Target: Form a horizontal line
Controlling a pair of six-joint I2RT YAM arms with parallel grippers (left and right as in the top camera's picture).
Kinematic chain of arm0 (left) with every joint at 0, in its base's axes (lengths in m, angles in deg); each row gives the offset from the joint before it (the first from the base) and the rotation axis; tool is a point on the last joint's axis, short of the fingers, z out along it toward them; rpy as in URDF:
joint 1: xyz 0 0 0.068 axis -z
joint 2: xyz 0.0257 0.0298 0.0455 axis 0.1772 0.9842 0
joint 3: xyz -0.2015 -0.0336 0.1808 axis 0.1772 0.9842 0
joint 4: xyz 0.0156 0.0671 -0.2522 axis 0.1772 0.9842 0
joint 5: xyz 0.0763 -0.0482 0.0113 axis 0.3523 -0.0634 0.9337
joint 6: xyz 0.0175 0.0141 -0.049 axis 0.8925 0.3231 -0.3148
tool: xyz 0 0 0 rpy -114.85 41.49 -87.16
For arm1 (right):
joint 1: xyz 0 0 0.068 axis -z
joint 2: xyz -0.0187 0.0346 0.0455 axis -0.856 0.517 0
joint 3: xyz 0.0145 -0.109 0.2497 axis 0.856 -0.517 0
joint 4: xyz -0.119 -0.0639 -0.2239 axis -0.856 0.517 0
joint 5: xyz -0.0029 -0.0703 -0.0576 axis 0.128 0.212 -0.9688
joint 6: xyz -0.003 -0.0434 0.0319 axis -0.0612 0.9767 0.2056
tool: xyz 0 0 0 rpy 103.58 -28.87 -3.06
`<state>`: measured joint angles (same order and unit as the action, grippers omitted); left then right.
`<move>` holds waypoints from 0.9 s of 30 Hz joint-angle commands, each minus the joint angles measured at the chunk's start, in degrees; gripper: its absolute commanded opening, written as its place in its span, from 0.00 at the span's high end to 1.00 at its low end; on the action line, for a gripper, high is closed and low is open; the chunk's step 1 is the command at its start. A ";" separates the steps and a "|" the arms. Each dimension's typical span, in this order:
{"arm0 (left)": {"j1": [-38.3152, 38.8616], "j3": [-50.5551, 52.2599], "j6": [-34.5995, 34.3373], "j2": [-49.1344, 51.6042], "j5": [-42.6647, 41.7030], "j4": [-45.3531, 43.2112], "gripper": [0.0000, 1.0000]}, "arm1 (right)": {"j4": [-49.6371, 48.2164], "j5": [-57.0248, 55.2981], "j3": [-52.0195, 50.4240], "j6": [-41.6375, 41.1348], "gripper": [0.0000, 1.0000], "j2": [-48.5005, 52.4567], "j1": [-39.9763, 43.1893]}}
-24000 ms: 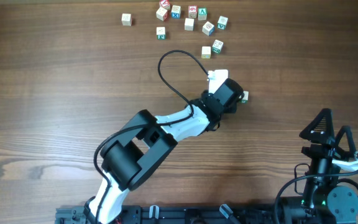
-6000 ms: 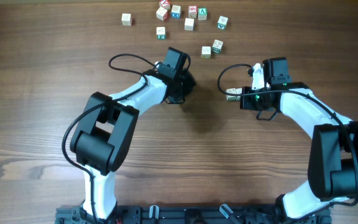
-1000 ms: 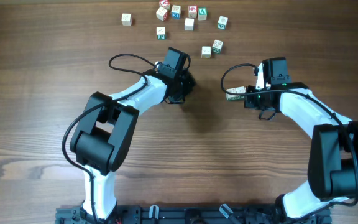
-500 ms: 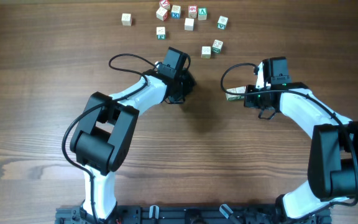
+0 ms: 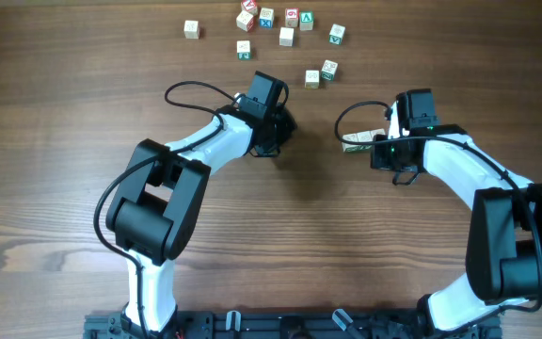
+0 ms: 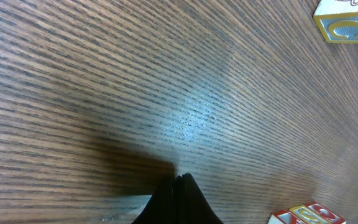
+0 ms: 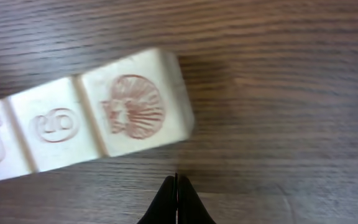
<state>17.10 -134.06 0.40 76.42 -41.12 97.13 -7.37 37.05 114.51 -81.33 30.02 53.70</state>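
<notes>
While the left fingers (image 6: pixel 173 208) rest closed and empty at mid-frame, the closed right fingers (image 7: pixel 166 210) point at the three-cube row (image 5: pixel 354 143) right of centre on the worktop (image 5: pixel 64 141), so a gentle levelling nudge seems next.

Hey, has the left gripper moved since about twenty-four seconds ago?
Yes. In the overhead view the left gripper has shifted left: back then it was right of the loose cube pair, now it is left of them.

Loose letter cubes (image 5: pixel 287 37) are seen scattered at the wooden table's (image 5: pixel 55 141) far side (a lone cube (image 5: pixel 191 29) lies leftward).
</notes>
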 commanded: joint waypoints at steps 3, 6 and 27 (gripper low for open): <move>-0.04 1.33 -0.33 1.95 2.67 0.59 0.96 | 0.72 -14.62 -0.46 -10.19 0.96 0.85 0.00; -0.04 1.33 -0.33 1.95 2.49 0.57 0.96 | -0.61 -18.05 -0.46 -11.32 0.96 0.87 -0.02; -0.07 1.33 -0.31 1.95 2.51 0.52 0.96 | -11.85 -5.57 -0.46 -0.92 0.96 0.87 0.02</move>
<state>17.10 -134.06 0.40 76.45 -41.12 97.02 -18.93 28.13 114.51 -83.16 30.02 53.70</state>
